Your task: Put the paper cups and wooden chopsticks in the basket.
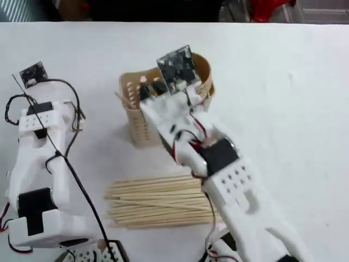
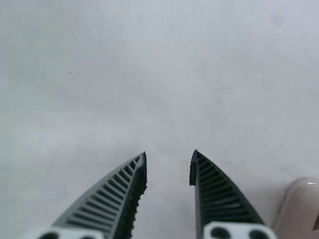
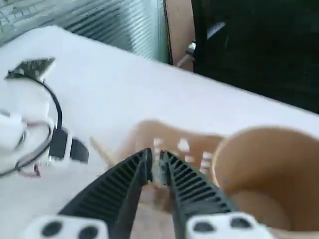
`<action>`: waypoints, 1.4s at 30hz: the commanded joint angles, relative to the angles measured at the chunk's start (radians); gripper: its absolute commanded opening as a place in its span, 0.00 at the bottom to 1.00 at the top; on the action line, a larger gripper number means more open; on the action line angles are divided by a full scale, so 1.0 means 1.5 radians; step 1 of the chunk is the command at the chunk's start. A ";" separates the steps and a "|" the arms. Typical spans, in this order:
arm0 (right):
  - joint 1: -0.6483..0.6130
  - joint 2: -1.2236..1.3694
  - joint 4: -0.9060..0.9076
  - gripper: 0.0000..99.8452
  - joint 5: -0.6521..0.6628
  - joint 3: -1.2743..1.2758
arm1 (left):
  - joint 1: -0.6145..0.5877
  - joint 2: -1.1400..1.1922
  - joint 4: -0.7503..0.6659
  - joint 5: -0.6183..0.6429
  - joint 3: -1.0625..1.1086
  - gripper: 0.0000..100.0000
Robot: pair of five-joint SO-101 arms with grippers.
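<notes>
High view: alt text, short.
The right arm hangs over a tan basket and brown paper cup on a white table. A pile of wooden chopsticks lies nearer the arm bases; the left arm sits apart.

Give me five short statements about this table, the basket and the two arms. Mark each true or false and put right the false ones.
1. A pile of wooden chopsticks lies on the table. True.
2. The left gripper is shut. False: it is open over bare table and holds nothing.
3. The right gripper is above the basket. True.
4. The basket lies tipped on its side. False: it stands upright.
5. The paper cup stands beside the chopstick pile. False: it is at the basket, apart from the pile.
</notes>
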 commanded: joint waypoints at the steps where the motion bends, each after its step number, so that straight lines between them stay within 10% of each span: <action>1: 0.054 -0.154 0.226 0.09 0.002 0.017 | -0.010 -0.033 -0.012 0.004 -0.009 0.16; 14: -0.054 0.078 0.283 0.09 0.435 0.123 | -0.010 -0.032 -0.012 0.004 -0.007 0.16; 21: -0.084 0.275 0.099 0.09 0.477 0.151 | -0.009 -0.032 -0.012 0.004 -0.006 0.16; 42: -0.049 0.448 0.049 0.09 0.535 0.149 | -0.009 -0.032 -0.012 0.004 -0.006 0.16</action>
